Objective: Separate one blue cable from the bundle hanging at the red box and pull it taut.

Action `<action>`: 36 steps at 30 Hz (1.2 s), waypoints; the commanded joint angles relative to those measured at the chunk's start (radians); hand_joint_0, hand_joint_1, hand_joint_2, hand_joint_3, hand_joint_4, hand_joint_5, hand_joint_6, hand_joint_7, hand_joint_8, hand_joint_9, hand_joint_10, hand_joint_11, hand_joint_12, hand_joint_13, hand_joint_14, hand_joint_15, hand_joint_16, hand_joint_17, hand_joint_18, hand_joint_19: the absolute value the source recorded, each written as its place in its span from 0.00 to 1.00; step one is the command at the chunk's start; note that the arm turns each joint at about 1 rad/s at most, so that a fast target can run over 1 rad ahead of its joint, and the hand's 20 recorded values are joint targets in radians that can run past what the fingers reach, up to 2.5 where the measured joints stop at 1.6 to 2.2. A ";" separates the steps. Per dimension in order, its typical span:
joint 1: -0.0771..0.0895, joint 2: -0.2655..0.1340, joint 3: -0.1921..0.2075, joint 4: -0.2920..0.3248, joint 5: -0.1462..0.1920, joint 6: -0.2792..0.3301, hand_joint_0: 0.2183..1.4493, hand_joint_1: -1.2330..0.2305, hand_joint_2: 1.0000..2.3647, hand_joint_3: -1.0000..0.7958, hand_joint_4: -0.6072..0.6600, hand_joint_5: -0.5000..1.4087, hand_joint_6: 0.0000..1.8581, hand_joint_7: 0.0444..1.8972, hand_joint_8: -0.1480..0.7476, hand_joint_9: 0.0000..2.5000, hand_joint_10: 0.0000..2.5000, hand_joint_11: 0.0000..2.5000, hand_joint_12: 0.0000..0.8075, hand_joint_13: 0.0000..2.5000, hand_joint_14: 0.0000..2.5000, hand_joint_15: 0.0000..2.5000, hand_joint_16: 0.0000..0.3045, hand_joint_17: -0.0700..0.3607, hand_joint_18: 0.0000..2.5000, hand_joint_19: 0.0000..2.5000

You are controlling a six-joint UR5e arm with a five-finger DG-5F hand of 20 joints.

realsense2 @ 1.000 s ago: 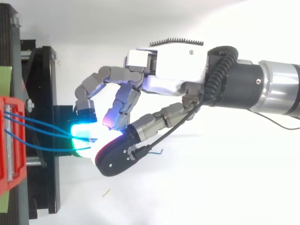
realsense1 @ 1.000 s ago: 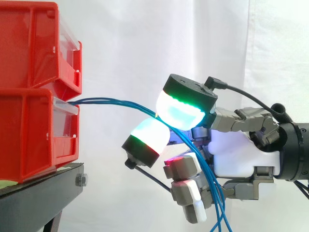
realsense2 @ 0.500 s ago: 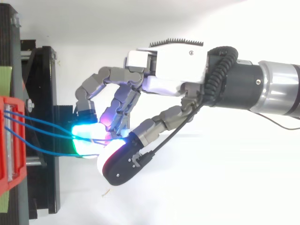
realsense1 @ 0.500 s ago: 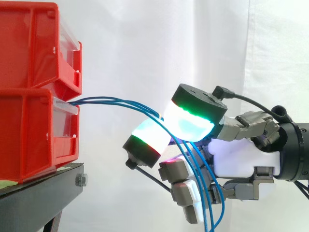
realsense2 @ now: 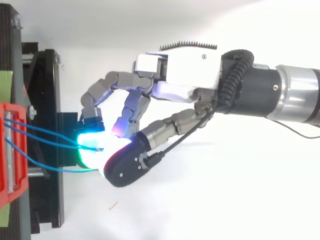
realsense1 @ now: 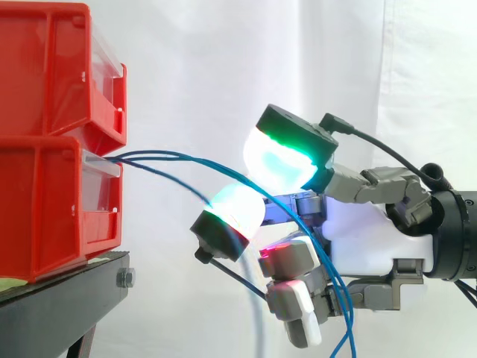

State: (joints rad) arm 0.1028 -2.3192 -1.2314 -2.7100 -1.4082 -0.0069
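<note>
Several blue cables (realsense1: 194, 159) come out of the front of the lower red bin (realsense1: 45, 209) and arc right to my hand (realsense1: 369, 239). The hand is curled, and two cables (realsense2: 50, 141) run between its glowing thumb pad (realsense1: 279, 156) and a finger pad (realsense1: 232, 212), which pinch them. Past the pads the cables hang down beside the palm. One blue cable (realsense1: 175, 181) runs apart from the others, lower down, and passes in front of the lower pad. In the top view it sags in a loop (realsense2: 55, 170) towards the fingertips.
A second red bin (realsense1: 52, 74) is stacked on the lower one. Both stand on a black stand (realsense1: 67, 291) at the left. A white curtain hangs behind. Open space lies below and to the right of the hand.
One blue cable has dropped away from the others and now runs lower on its own. The thumb pad shifted slightly and is still over the finger pad. The arm has stayed in place.
</note>
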 commanded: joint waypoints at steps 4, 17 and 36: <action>0.000 0.000 0.000 -0.001 0.000 -0.002 0.28 0.45 0.00 0.28 0.44 0.21 0.45 0.55 0.51 0.52 0.01 0.40 0.44 0.49 0.01 0.30 0.13 0.37 0.42 0.30; 0.002 0.000 0.000 0.001 0.000 -0.004 0.37 0.25 0.01 0.38 0.46 0.19 0.49 0.56 0.55 0.47 0.01 0.42 0.47 0.47 0.01 0.30 0.14 0.38 0.42 0.30; 0.003 0.000 0.000 0.001 0.000 -0.008 0.23 0.42 0.00 0.28 0.53 0.20 0.47 0.53 0.57 0.51 0.01 0.40 0.48 0.50 0.01 0.29 0.15 0.40 0.44 0.29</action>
State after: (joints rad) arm 0.1052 -2.3194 -1.2318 -2.7105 -1.4082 -0.0147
